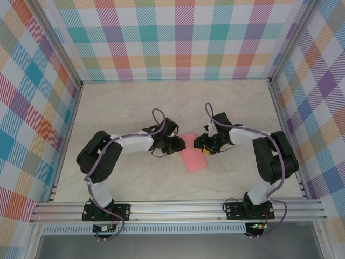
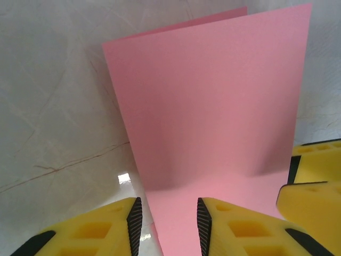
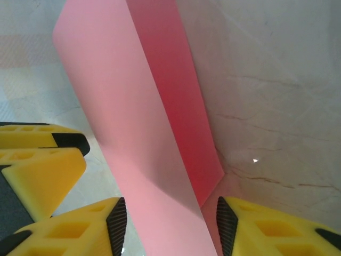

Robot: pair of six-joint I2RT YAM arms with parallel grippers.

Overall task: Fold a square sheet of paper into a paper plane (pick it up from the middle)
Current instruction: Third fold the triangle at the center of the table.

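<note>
On pale marbled tabletop (image 1: 135, 102), between plaid walls (image 1: 183, 38), folded pink sheet (image 1: 193, 157); both jaws spread around it.

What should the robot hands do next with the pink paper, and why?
I'd guess: lower the raised flap and press it flat. The pink paper is only bent over, not creased; its upper half stands up off the table, the fold gaping. The left gripper and right gripper straddle its edges with jaws open, so nothing pins it yet.
</note>
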